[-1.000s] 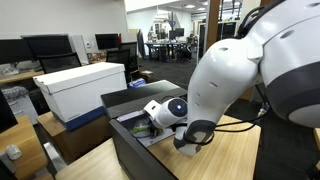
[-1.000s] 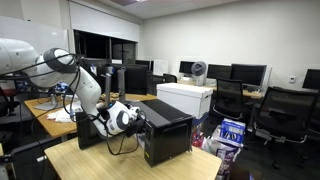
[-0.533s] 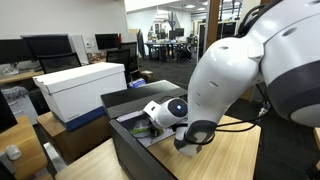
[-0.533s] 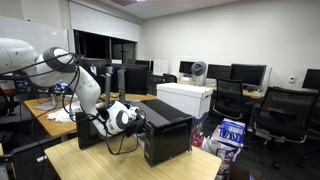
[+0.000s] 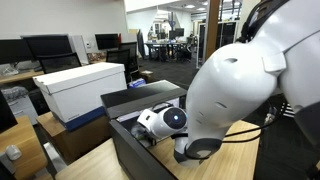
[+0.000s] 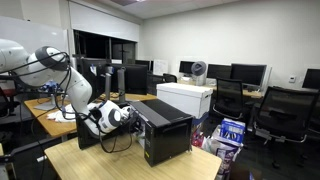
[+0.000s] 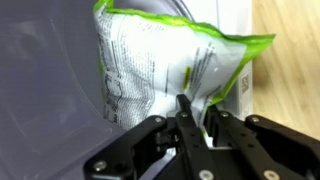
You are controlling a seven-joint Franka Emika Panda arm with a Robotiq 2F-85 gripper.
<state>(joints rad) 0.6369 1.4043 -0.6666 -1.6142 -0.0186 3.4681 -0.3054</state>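
Gripper jaws clenched on green-edged snack bag at its 6 o'clock edge. Slick film may slip, or snag the black box wall.

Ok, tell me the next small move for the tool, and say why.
Probably a short, straight lift. In the wrist view the tool looks pinched on the edge of the green-edged bag, and in an exterior view the arm's end reaches down at the open front of the dark box. Rising first should keep the bag off the box walls before any sideways travel.
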